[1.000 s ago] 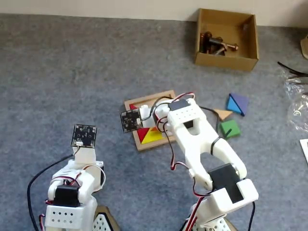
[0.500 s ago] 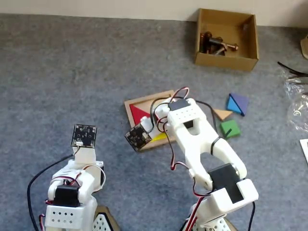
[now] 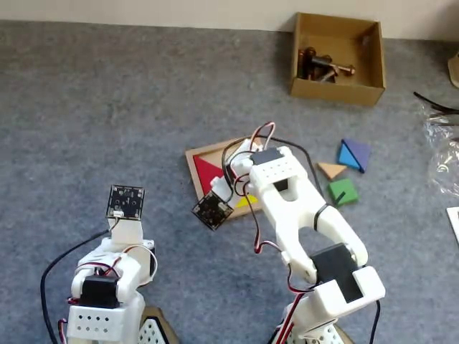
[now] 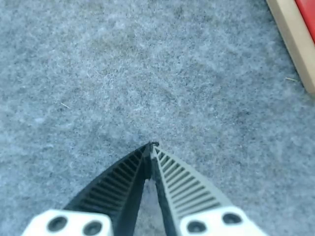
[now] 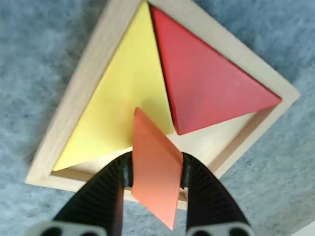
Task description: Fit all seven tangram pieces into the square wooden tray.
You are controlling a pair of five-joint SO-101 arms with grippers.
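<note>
Orange parallelogram (image 5: 153, 162): pinched across its narrow width by the right tool (image 5: 156, 172), above the tray (image 5: 74, 113) rim. Its long axis runs along the jaws, and the far corner lies over the yellow triangle (image 5: 118, 108). Left tool (image 4: 150, 147): jaws together, empty, farther off over the table (image 4: 98, 73).
</note>
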